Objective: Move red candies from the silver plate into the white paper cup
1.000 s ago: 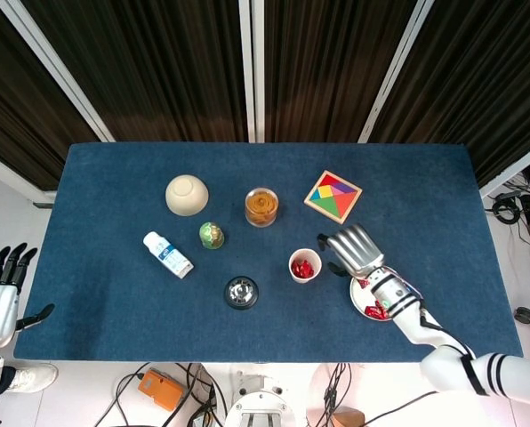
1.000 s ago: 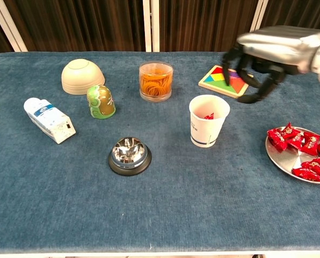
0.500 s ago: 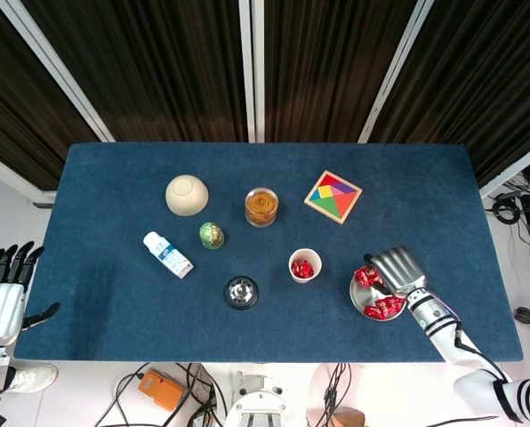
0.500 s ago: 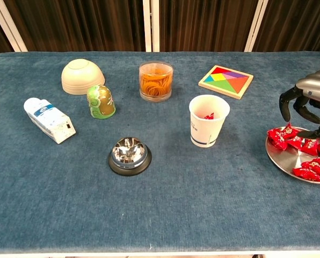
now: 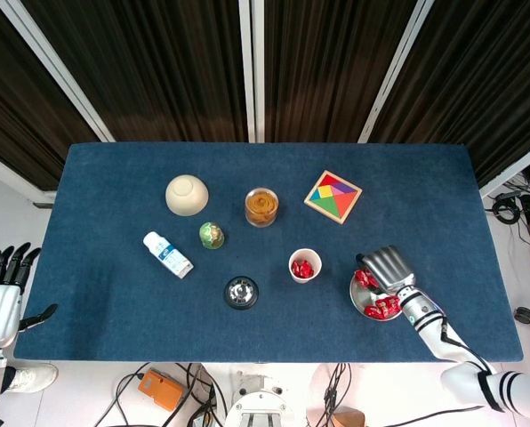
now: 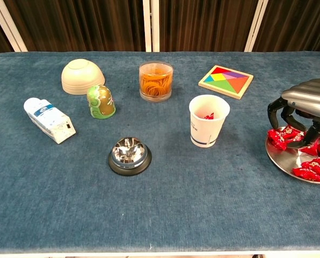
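At lower right of frame, right hand (image 6: 302, 115) hovers over plate (image 6: 281, 159), fingers curled apart, nothing held. Candies (image 6: 305, 166) there: light, crinkly, slippery wrappers; pinch mid-body. Cup (image 6: 208, 121) stands left.

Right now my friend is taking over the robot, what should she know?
Right hand: low over the silver plate, fingers curled down around the red candies; whether it holds one yet can't be told.
Left hand: open, off the table's left edge, holding nothing.
White paper cup: upright, left of the plate, with some red candies already inside.
Left to do: pick up a candy, carry it to the cup, drop it in, and repeat until the plate is bare.
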Robot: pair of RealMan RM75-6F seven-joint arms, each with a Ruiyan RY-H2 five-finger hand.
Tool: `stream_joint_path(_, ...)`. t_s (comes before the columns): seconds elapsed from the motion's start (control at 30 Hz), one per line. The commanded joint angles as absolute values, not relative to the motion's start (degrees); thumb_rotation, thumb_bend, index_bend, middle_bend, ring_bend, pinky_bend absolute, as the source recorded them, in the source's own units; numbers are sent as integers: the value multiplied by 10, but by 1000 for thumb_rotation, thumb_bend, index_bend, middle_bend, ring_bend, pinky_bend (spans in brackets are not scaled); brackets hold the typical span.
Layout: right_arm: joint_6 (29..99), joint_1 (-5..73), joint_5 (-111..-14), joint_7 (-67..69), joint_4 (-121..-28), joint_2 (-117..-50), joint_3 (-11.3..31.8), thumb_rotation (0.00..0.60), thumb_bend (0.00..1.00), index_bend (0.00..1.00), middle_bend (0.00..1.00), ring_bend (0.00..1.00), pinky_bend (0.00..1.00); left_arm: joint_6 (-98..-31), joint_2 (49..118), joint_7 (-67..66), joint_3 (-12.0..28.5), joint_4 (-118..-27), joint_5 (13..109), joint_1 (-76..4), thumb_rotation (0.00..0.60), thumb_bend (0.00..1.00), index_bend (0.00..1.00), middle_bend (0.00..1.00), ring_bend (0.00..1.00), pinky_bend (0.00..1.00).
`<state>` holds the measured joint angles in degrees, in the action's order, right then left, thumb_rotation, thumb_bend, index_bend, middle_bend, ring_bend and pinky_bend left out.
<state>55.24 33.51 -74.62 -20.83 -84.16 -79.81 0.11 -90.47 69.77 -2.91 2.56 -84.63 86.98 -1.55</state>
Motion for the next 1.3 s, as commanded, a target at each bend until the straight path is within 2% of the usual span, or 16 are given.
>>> stream_joint_path(0.03,550,335,-746,-210,-839,-801,1,600,340,547,818,979,1000,-904,698,-27,26,-846,869,-15,600,0,94,36,0,0)
stream_joint_path(0.53,538,337,-743,-223,-826,-814,4,600,352,582,818,979,1000,-906,702,-19,25,-836,868,-12,600,0,95,34,0,0)
stream_joint_path(0.9,549,333,-750,-224,-838,-807,8,600,500,648,818,979,1000,-908,705,-14,24,-828,869,-11,600,0,95,28,0,0)
stream_joint_path(1.13,601,336,-794,-176,-939,-746,44,600,499,650,818,980,1000,-908,704,-14,25,-829,870,-11,600,0,95,28,0,0)
stream_joint_path(1.3,575,374,-785,-175,-981,-741,83,600,499,644,818,980,1000,-908,704,-18,25,-833,872,-13,600,0,94,27,0,0)
